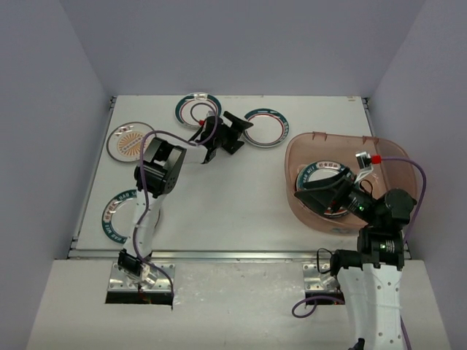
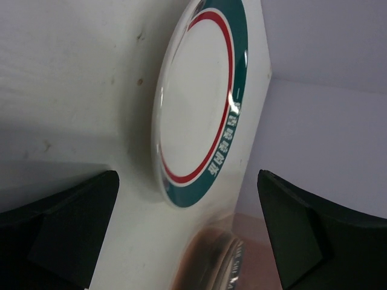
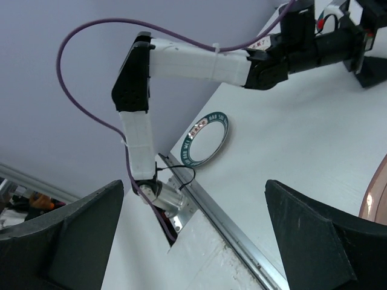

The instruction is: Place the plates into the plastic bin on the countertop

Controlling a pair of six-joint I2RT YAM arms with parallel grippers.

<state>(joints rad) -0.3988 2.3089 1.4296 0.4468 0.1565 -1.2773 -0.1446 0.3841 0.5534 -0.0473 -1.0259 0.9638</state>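
1. Room: plain pale lilac-grey walls close in the left, back and right sides. The white countertop (image 1: 219, 197) has a metal front edge, and the arm bases are bolted just below it.
2. Far left: an orange-centred plate (image 1: 130, 141) lies flat on the countertop. Nearer the front-left corner is a teal-rimmed plate (image 1: 117, 211), partly hidden by the left arm. The right wrist view also shows it (image 3: 208, 139).
3. Back centre: a red-ringed plate (image 1: 195, 109) lies flat near the back edge, and the left wrist covers one side of it.
4. Left gripper (image 1: 239, 133): jaws spread wide with nothing between them. It sits between the red-ringed plate and a dark-rimmed plate (image 1: 266, 127). Its wrist view shows a plate with a teal rim and red ring (image 2: 199, 103) flat ahead of the fingers (image 2: 60, 229), not touched.
5. Right: the plastic bin (image 1: 321, 142) stands on the countertop near the right edge. It is translucent brownish-pink with a flared rim (image 3: 378, 193). Stacked plates (image 1: 332, 200) with dark lettered rims lie inside. Their count is unclear.
6. Right gripper (image 1: 310, 191): over the bin, above the stacked plates, jaws wide apart and holding nothing.
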